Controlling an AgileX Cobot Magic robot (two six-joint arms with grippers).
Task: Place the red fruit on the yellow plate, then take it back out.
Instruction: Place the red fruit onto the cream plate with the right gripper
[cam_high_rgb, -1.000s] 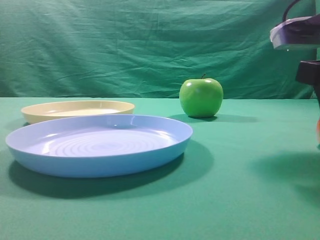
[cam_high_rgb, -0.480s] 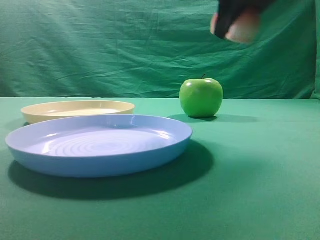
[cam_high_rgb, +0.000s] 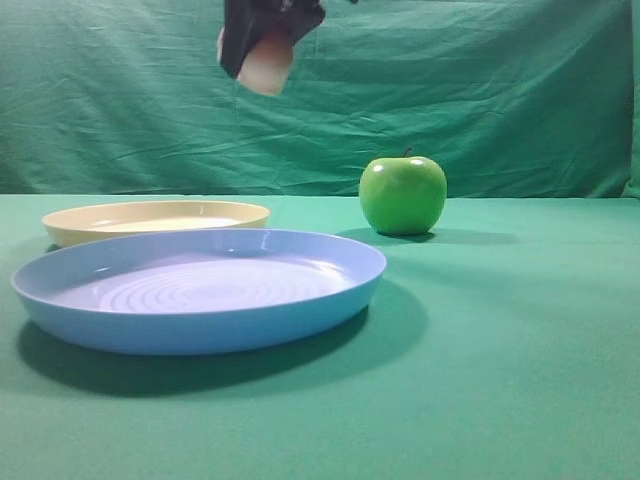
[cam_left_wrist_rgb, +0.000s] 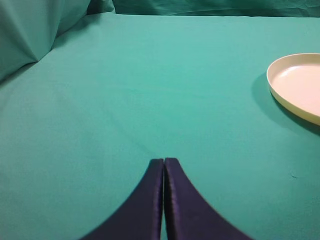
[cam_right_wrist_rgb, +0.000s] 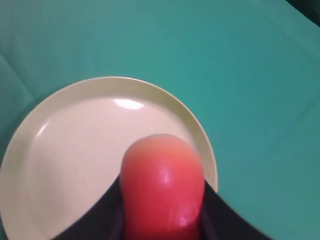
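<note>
The right tool (cam_high_rgb: 262, 45) hangs high, clamped on something, while the left tool (cam_left_wrist_rgb: 164, 165) has its jaws pressed together.

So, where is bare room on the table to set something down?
Bare cloth lies in front of and right of the green apple, and left of the yellow plate. The yellow plate itself is bare inside, like the blue plate. The two plates crowd the left-centre.

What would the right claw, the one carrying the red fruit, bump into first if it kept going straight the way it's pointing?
Probably the yellow plate: the right gripper, holding the red fruit, points down at it.
</note>
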